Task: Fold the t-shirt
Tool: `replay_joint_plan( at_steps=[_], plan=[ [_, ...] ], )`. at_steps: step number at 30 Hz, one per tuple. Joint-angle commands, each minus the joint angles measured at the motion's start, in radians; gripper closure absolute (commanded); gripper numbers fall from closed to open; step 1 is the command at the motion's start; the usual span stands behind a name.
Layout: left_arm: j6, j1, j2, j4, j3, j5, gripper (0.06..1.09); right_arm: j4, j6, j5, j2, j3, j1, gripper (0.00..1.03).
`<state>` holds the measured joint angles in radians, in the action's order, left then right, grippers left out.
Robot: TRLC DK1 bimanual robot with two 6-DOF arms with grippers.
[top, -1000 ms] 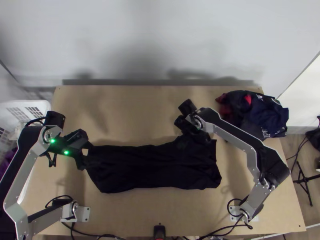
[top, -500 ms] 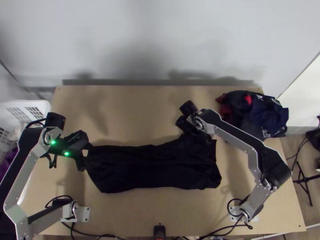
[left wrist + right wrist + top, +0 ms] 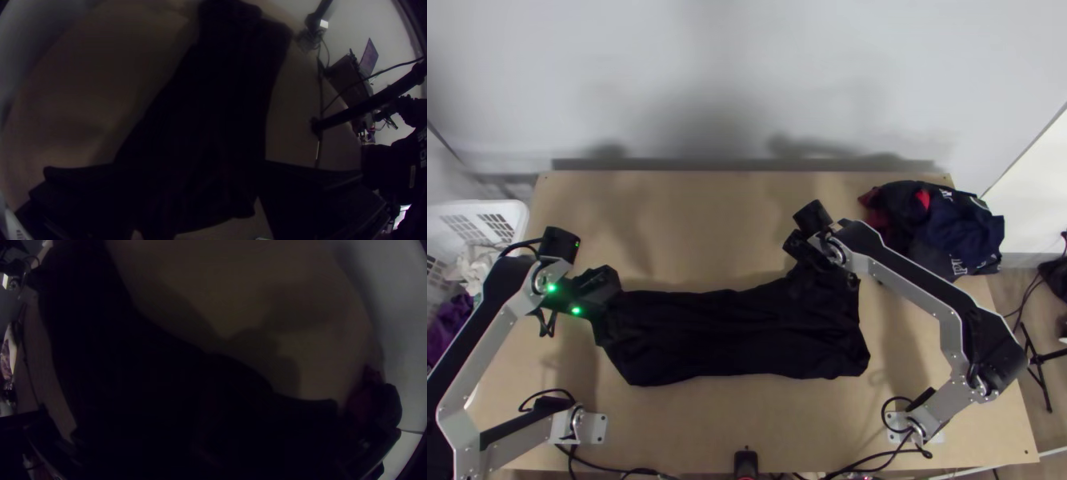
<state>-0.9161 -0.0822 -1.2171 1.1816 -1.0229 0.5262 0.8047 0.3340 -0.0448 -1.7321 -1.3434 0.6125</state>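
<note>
So, the black t-shirt [image 3: 747, 336] is laid out on the light wooden desk [image 3: 691, 224] as one long, fairly flat band running side to side, a bit nearer the arms' bases than the wall. Its bottom left corner is cut off at a slant, and the far edge is bumped up toward the right end. How many layers are stacked in there can't be told, the cloth is just too dark.

The left tool [image 3: 613, 306] is held right over the t-shirt's left end. In the left wrist view its fingers [image 3: 320, 195] are spread pretty wide, with the dark cloth seen between them. Whether the cloth is touched by them can't be made out.

The right tool [image 3: 809, 252] is placed at the far edge of the t-shirt, toward the right end, and a corner of cloth is left poking out just past it. That one is closing, but whether it's gripping anything can't be told, sorry, it's black on black.

As for the other stuff: a bunched heap of dark clothes [image 3: 947, 232] with some red in it is piled on the desk's far right corner. Off the left side, a white basket [image 3: 517, 210] is parked, with purple cloth [image 3: 451, 320] and some pale cloth [image 3: 477, 264] in it.
</note>
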Motion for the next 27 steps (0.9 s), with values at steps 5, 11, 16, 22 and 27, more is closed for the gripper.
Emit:
replay_joint_plan(
  at_steps=[5,11,16,22,27],
  plan=[
    [0.036,-0.045,0.002,-0.022,0.003,-0.006,0.1,-0.004,-0.026,0.0,-0.041,-0.042,-0.008,0.62],
    [0.037,-0.044,0.005,-0.02,0.004,-0.006,0.1,-0.006,-0.026,-0.001,-0.103,-0.063,-0.026,0.58],
    [0.039,-0.037,0.008,-0.02,0.004,-0.006,0.1,-0.001,-0.038,-0.001,-0.103,-0.059,-0.025,0.54],
    [0.039,-0.037,0.01,-0.019,0.0,-0.006,0.1,0.01,-0.05,-0.001,-0.106,-0.056,-0.02,0.46],
    [0.042,-0.036,0.01,-0.019,0.003,-0.006,0.1,0.01,-0.058,-0.006,-0.11,-0.049,-0.013,0.71]
  ],
)
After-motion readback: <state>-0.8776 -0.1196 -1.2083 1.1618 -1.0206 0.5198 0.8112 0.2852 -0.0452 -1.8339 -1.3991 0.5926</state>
